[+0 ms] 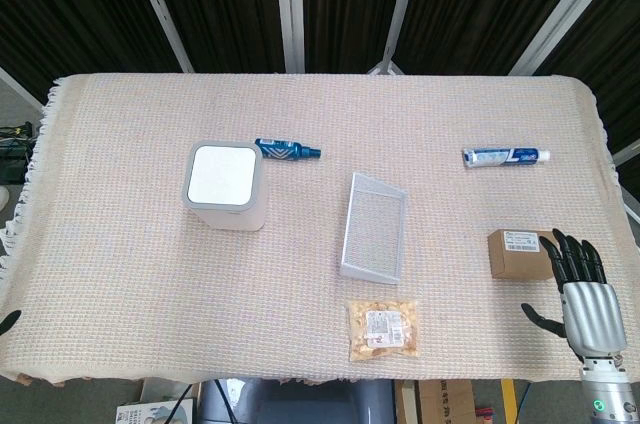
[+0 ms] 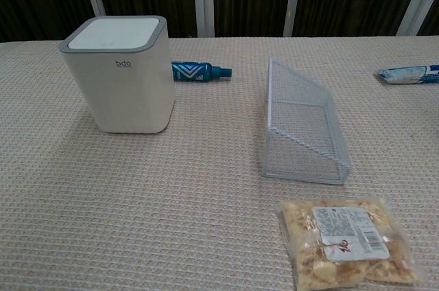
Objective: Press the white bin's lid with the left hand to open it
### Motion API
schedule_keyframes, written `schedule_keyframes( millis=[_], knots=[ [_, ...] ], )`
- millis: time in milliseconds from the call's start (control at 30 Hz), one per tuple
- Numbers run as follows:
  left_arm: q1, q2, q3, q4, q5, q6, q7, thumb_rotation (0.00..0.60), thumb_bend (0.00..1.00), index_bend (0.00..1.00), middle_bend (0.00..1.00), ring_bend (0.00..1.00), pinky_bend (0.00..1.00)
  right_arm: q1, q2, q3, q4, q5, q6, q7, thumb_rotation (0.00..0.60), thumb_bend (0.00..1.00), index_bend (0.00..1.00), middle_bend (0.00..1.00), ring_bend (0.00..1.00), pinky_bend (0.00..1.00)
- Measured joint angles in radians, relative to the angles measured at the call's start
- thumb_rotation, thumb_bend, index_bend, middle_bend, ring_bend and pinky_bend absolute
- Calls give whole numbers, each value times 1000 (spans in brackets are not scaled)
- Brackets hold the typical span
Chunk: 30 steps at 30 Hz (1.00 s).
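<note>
Our left hand (image 1: 8,321) barely showed, state unclear; right hand (image 1: 580,289) lay open. We needed a centred push on the lid (image 1: 222,174).

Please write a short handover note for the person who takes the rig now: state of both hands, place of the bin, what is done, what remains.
Left hand: only a dark tip shows at the table's left edge in the head view; state cannot be told.
Right hand: open, fingers spread, holding nothing, low right beside the cardboard box.
White bin: upright on the left part of the table, its lid closed; the blue tube lies just behind it.
Done: nothing yet; the lid is untouched.
Left: bring the left hand over the bin and press the lid to open it.
</note>
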Motion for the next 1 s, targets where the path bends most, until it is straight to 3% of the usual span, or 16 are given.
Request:
schedule_keyframes(
  millis=[867,933,1000],
  knots=[
    [-3,2,-3,-10,-19,-14,2,600,135,203,196,99,170,0,9,-5,-21,8,-12,1,600,141,117,0,29,0],
    [-5,7,-10,-10,-25,-15,-9,600,146,198,230,140,198,0,9,-5,-23,7,-11,-2,600,141,118,0,29,0],
    [-10,10,-17,-9,-29,-18,-16,600,165,182,328,258,285,1,8,-3,-24,12,-13,-3,600,141,118,0,29,0]
  ],
)
